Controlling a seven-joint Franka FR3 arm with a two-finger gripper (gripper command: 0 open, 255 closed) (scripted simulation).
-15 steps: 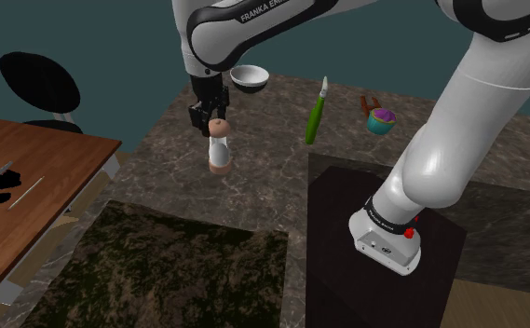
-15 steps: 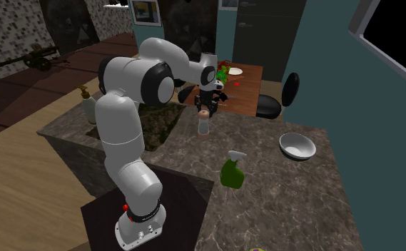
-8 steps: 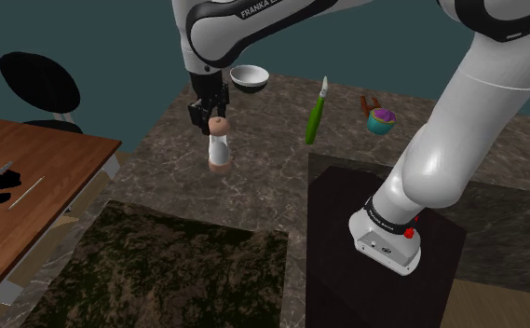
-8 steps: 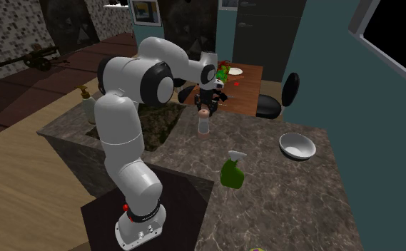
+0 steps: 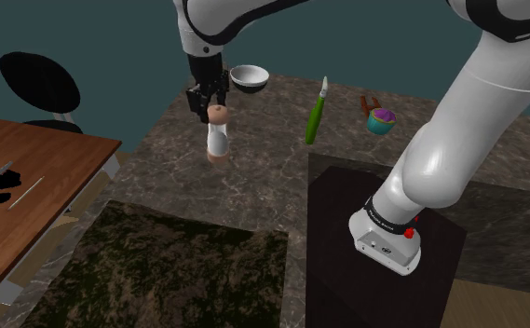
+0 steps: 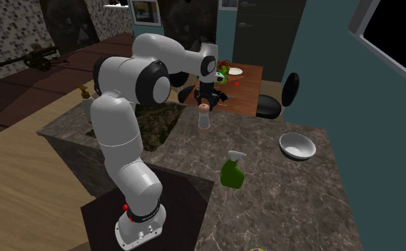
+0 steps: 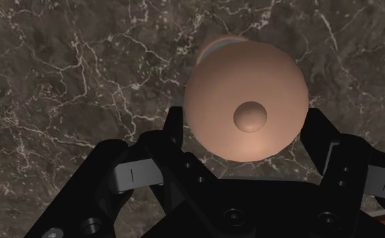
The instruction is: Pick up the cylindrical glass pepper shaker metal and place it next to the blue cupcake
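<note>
The pepper shaker (image 5: 217,136) has a clear body with a pinkish-tan cap and base. It hangs upright just above the dark marble counter (image 5: 272,172), near the counter's far left corner in the shoulder view. My gripper (image 5: 214,111) is shut on its top. In the wrist view the round tan cap (image 7: 245,108) sits clasped between my black fingers (image 7: 174,135). The second exterior view shows the shaker (image 6: 203,118) under my gripper (image 6: 205,105). The blue cupcake (image 5: 381,119) stands at the counter's far right, well away from the shaker.
A white bowl (image 5: 250,77) sits close behind the shaker. A green spray bottle (image 5: 318,114) stands between shaker and cupcake, and a small brown object (image 5: 372,101) lies behind the cupcake. A dark mottled sink area (image 5: 160,270) lies nearer. A wooden table (image 5: 30,186) and a black chair (image 5: 39,82) are left.
My gripper has risen a little with the shaker clasped in it. The shaker's base has come off the counter. Bowl, bottle and cupcake have not moved.
</note>
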